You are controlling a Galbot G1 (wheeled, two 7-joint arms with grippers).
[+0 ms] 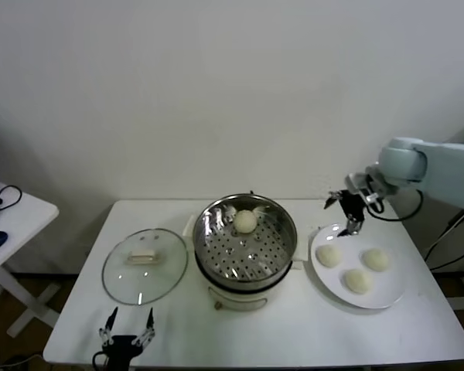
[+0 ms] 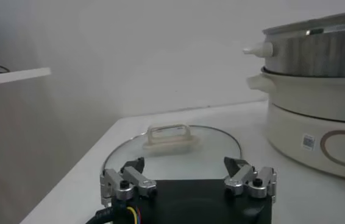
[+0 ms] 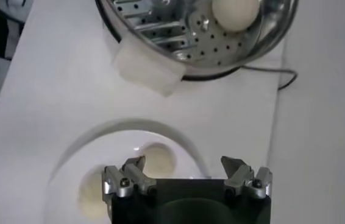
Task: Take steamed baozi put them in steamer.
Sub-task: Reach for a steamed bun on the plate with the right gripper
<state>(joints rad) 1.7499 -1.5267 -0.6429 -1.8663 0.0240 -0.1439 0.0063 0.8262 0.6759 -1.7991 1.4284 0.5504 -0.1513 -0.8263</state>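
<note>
**One bun in the pot, three on the plate**

Count is four steamed baozi total. One baozi [image 1: 245, 221] sits on the perforated floor of the steamer [image 1: 209, 246], toward the back wall. The other three baozi [image 1: 329, 254] [image 1: 375, 259] [image 1: 358, 280] are on the white plate [image 1: 393, 291] just right of the steamer, apart from each other.

The right gripper [image 1: 353, 216] hangs over the plate's back edge, jaws spread wide, holding nothing. The left gripper [image 1: 127, 328] is parked low at the table's front edge, near the one glass lid [image 1: 145, 265], fingers apart and empty too. Lid lies flat on the white table [image 1: 294, 332], left of the steamer.
</note>
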